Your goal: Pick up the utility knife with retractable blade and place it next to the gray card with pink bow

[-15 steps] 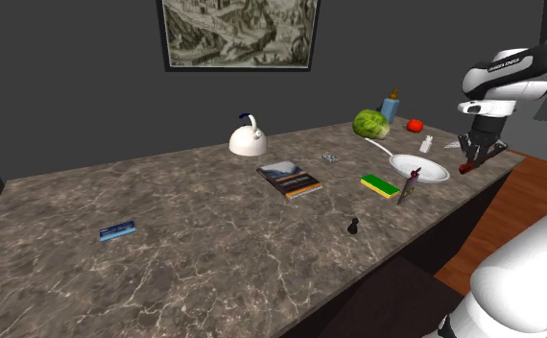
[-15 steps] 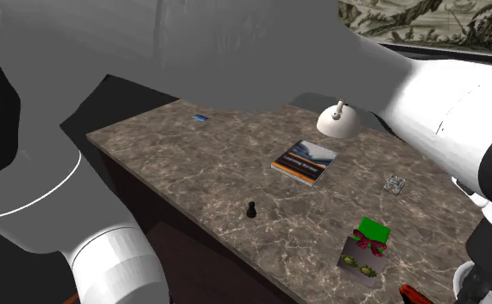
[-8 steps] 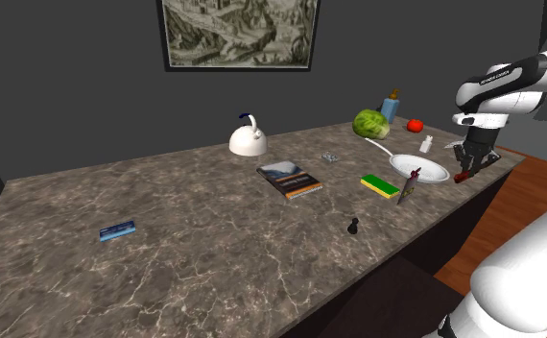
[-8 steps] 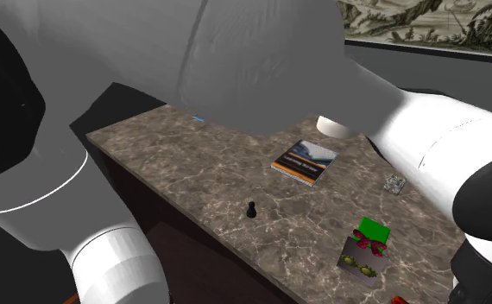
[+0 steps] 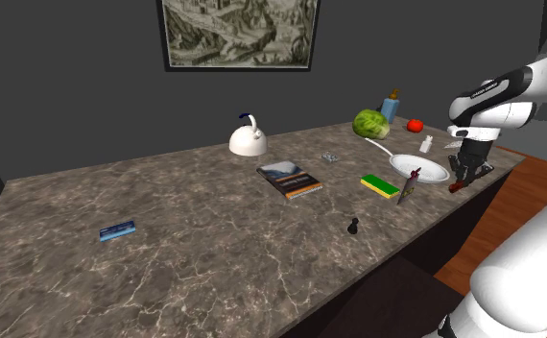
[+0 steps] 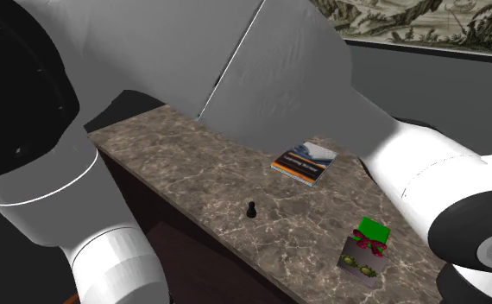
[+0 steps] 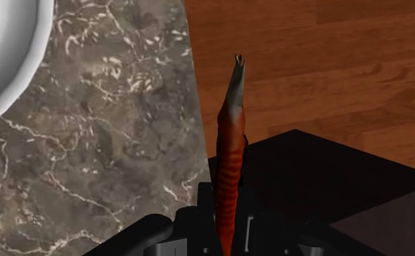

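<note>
Utility knife (image 7: pixel 228 145), red, stands clasped between the hand's (image 7: pixel 226 227) fingers, closed on its handle.

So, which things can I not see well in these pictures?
- Second exterior view: the arm is close to the camera and covers the back of the counter.
- Wrist view: the rear end of the utility knife is buried in the gripper.
- Shoulder view: the card is seen almost edge-on, so its face is unreadable.
- Shoulder view: the blue item is too small to name.

Utility knife (image 7: pixel 229 145) tail unseen inside hand (image 7: pixel 225 222)
</note>
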Controlling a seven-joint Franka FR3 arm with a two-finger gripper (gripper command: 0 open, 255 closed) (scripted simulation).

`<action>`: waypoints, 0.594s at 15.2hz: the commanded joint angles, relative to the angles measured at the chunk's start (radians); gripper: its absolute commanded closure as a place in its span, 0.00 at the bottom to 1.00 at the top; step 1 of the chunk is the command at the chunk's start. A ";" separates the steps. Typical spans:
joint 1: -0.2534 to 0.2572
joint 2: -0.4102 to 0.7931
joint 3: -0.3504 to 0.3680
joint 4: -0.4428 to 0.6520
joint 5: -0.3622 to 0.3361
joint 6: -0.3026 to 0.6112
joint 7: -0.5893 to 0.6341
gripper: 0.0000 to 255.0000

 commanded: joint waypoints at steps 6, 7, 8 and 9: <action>-0.002 0.064 -0.013 -0.052 0.044 0.102 -0.026 1.00; -0.002 0.075 -0.014 -0.059 0.052 0.116 -0.031 1.00; -0.003 0.086 -0.015 -0.065 0.060 0.130 -0.036 1.00; -0.004 0.097 -0.015 -0.071 0.069 0.144 -0.042 1.00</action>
